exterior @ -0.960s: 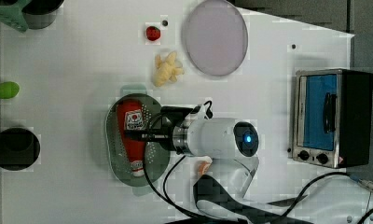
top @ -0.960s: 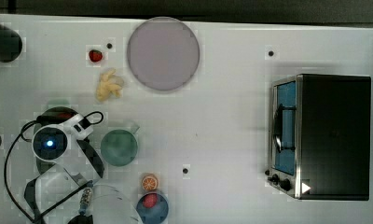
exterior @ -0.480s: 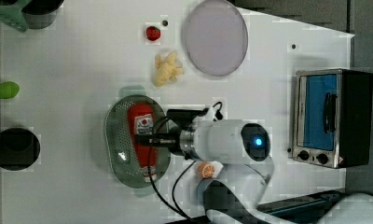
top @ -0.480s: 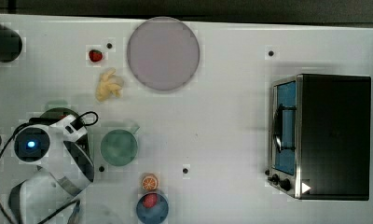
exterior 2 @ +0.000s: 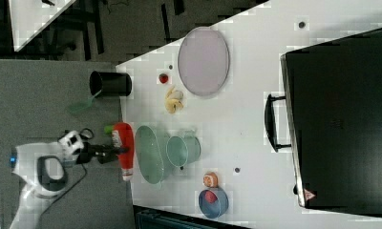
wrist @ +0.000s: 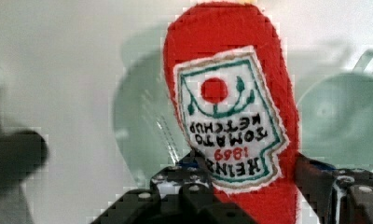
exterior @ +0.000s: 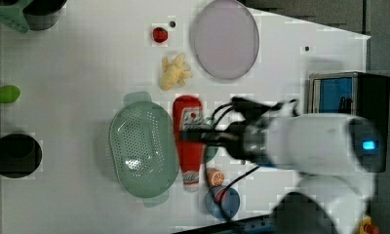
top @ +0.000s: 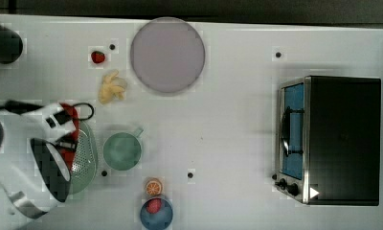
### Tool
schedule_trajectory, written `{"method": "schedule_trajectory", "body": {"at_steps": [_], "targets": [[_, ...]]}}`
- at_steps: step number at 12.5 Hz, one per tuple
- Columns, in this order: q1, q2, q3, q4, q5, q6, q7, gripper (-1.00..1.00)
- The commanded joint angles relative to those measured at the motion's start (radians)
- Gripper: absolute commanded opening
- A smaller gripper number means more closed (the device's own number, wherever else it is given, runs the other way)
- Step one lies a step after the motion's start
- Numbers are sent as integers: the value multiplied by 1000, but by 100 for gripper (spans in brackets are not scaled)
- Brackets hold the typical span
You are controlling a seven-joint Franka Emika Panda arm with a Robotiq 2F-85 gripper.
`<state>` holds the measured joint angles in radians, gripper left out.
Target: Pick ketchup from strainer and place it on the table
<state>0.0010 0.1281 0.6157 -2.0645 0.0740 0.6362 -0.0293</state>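
The ketchup (exterior: 188,141) is held in the hand (exterior: 199,136), whose fingers are clamped on the bottle's middle. In the wrist view the two dark fingers (wrist: 184,186) are seen pressed against either side of the bottle (wrist: 236,116), just under its white label. The bottle appears to be lifted clear of the strainer (exterior: 143,148), though its height above the tabletop (exterior: 86,73) cannot be judged well. In the left view it is seen just to the right of the strainer's rim, over the green cup. In the right view the bottle (exterior 2: 124,148) is seen at the right view's left of the strainer (exterior 2: 148,153), over the tabletop's edge.

The strainer's perforated bowl is seen bare in the left view. In the top view part of it (top: 84,158) is covered by the white arm (top: 41,143), and only a strip of red (top: 71,115) is shown beside the hand.

Close around are found a green cup (top: 122,151), a peeled banana (top: 112,87), a strawberry (top: 98,57) and a large grey plate (top: 167,54). An orange slice (top: 153,187) is laid just beside a blue bowl (top: 156,214) with a red fruit in it. A black toaster oven (top: 331,139) is set well apart at the top view's right. A black cup (exterior: 16,155) and a small green fruit (exterior: 7,93) are seen at the left view's left.
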Motion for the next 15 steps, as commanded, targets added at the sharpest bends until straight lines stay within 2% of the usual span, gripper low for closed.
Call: {"method": "schedule_trajectory", "body": {"at_steps": [1,5,9,13,15], "targets": [[-96,-1,-89,65,0,-86,-63,17],[-134,-3,-255,64,-6,-86,-238,17],[-139,-3,-433,40,-6,-88,-255,17],[-141,-3,-530,-85,-6,-69,-320,17],[-141,0,-543,-165,-6,18,-320,17]]}}
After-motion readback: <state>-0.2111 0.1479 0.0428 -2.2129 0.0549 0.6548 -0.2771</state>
